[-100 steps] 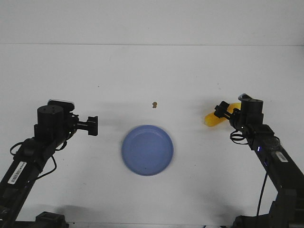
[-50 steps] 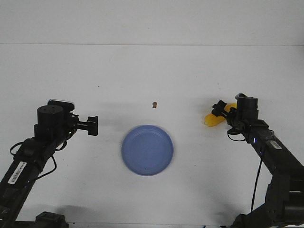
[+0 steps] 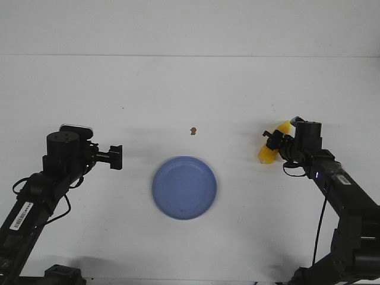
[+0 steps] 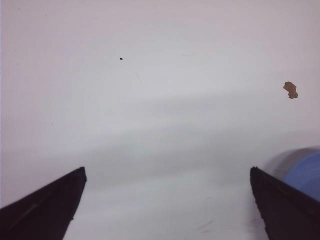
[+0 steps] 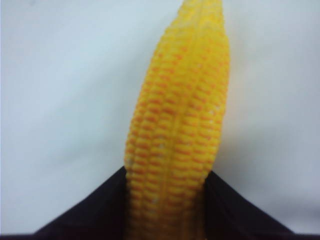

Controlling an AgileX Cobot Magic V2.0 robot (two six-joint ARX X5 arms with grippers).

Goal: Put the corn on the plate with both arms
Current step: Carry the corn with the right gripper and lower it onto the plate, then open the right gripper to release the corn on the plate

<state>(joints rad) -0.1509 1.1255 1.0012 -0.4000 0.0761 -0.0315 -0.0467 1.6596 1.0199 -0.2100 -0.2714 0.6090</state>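
Gripping the corn around its middle with the right gripper, black fingers pressed against both flanks of the cob, yellow kernel rows filling the right wrist view and tapering away toward the tip; cob slanting in the front view, upper end near the wrist camera block, lower end pointing down toward the white table; cannot tell from any view whether the cob touches the table surface or hangs just above it; sitting well to the right of the plate, clear table between the two; plate round, blue, bare inside, lying at the centre near the front edge; small brown speck lying beyond the plate, apart from its rim; left gripper hanging at the left side of the table, pointing toward the plate, jaws spread wide and holding nothing, both dark fingertips far apart in the left wrist view, with a blurred blue edge of the plate beside the one and the speck farther off
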